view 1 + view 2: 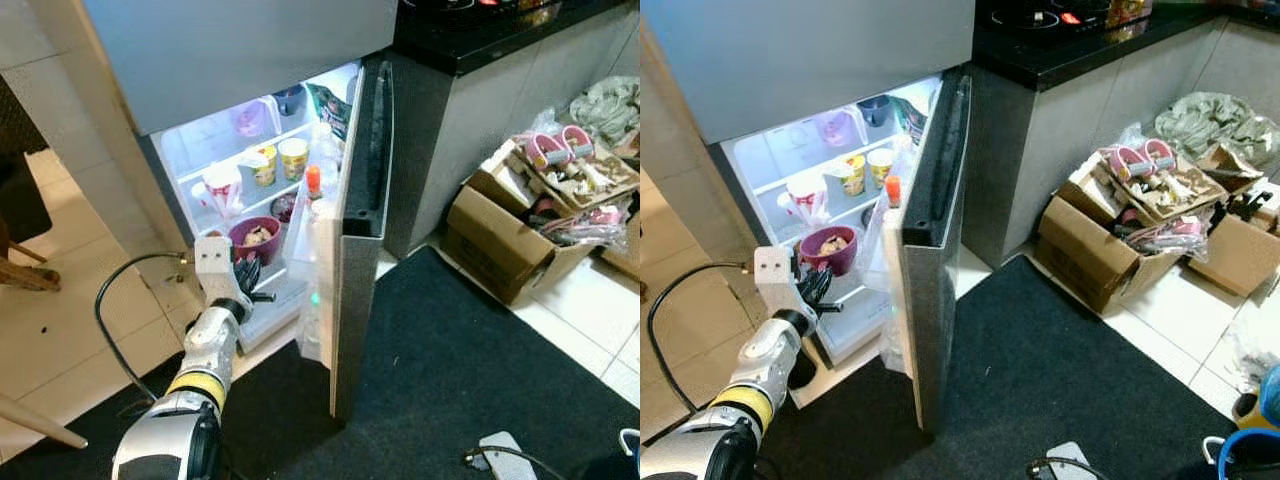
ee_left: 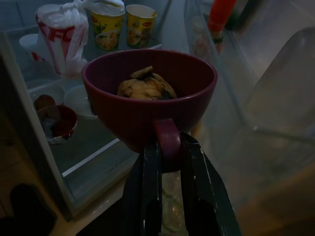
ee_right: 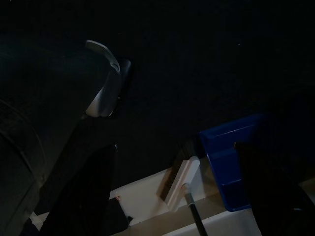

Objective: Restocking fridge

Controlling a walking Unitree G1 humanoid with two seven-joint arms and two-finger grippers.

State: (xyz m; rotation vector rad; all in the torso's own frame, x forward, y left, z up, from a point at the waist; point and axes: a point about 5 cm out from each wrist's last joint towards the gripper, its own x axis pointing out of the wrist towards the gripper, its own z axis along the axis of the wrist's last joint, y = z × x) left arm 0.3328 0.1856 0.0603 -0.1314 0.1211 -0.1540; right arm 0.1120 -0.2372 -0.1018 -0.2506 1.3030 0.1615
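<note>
The fridge (image 1: 250, 60) stands with its lower door (image 1: 360, 230) swung open. My left gripper (image 1: 248, 275) is shut on the handle of a maroon bowl (image 1: 255, 238) with food in it, holding it level just in front of the lower shelves. In the left wrist view the bowl (image 2: 147, 93) is upright and its handle is pinched between the black fingers (image 2: 151, 167). Two yellow noodle cups (image 1: 265, 163) and a white bagged cup (image 1: 222, 188) stand on the shelves behind. The right wrist view is dark, with my right gripper (image 3: 177, 196) hanging low, fingers wide apart.
An orange bottle (image 1: 313, 181) stands in the door rack. Open cardboard boxes (image 1: 510, 240) full of clutter sit to the right, below a black counter (image 1: 480, 35). A black mat (image 1: 450, 380) covers the floor. A black cable (image 1: 110, 320) loops at my left arm. A blue bin (image 3: 231, 172) sits on the floor.
</note>
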